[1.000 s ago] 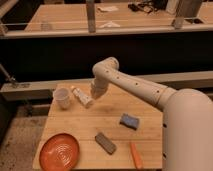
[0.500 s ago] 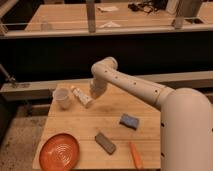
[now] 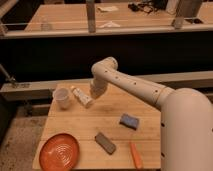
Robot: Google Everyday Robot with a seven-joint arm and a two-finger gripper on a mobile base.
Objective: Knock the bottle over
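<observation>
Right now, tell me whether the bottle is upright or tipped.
Tipped: the bottle leans or lies slanted between the cup and the gripper.

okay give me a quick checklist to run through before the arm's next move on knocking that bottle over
1. Bottle already down: cannot tell; it leans steeply, base toward the arm, but whether it lies flat is unclear.
2. Gripper position: ok, well above the table just right of the bottle's base.
3. Contact between gripper and bottle: cannot tell, they look very close.
4. Cup safe: ok for now, upright to the bottle's left, but close by; a leftward push may hit it.
5. Other items out of the way: ok; the orange plate, blue sponge, grey block and orange tool sit nearer the front edge.
</observation>
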